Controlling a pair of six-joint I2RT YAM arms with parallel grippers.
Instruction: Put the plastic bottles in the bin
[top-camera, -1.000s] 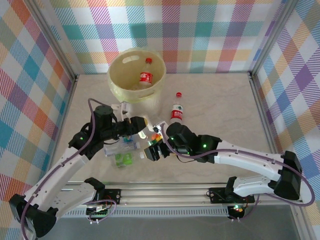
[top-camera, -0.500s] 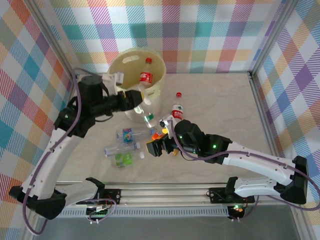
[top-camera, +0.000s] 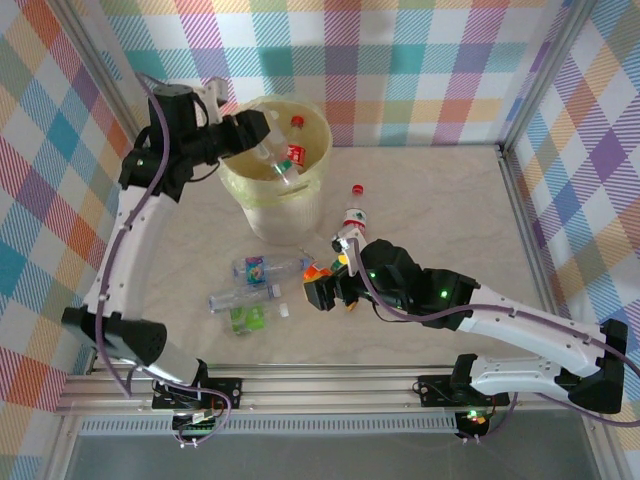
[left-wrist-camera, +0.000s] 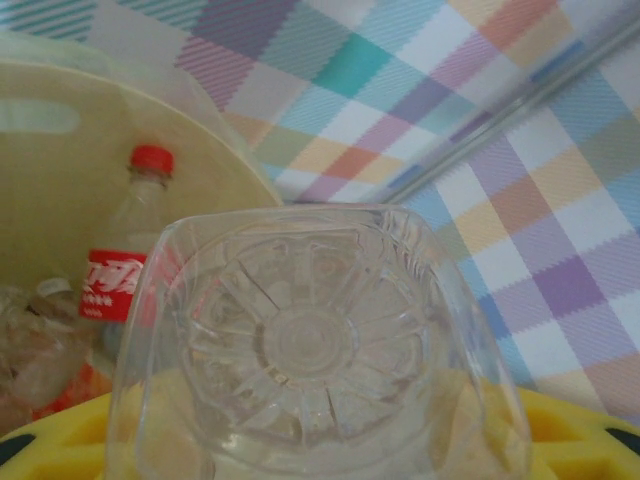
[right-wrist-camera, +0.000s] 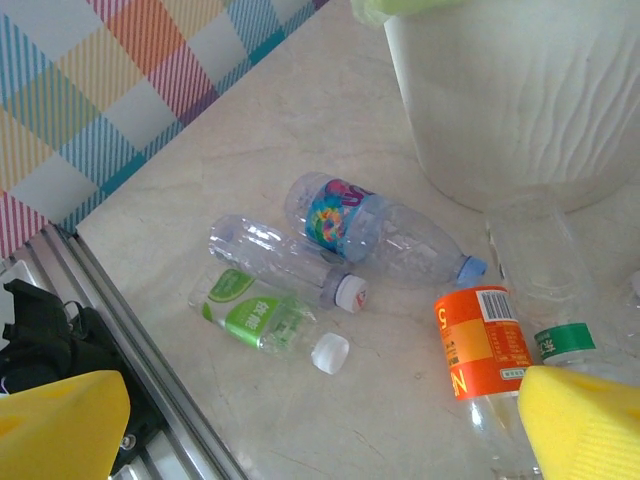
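So, left gripper (top-camera: 262, 140) is pinching one clear bottle (left-wrist-camera: 310, 350) over the bin (top-camera: 285, 205); right gripper (right-wrist-camera: 325, 425) is spread wide, one orange-label bottle (right-wrist-camera: 485, 345) just under it, four more bottles (right-wrist-camera: 370, 225) ahead on the counter (right-wrist-camera: 300, 120)

White-capped bottles lie on the beige marble-look table (right-wrist-camera: 300, 130), just ahead of the right gripper (right-wrist-camera: 325, 430). Red-capped bottle sits farther out beyond that gripper, well apart from it. Aluminium rail (right-wrist-camera: 150, 385) runs along the table edge on the gripper's left-finger side in the wrist view. Plaid wall (left-wrist-camera: 560, 200) stands past the left gripper (top-camera: 262, 138), with a grey metal post (left-wrist-camera: 520, 110) crossing it diagonally.
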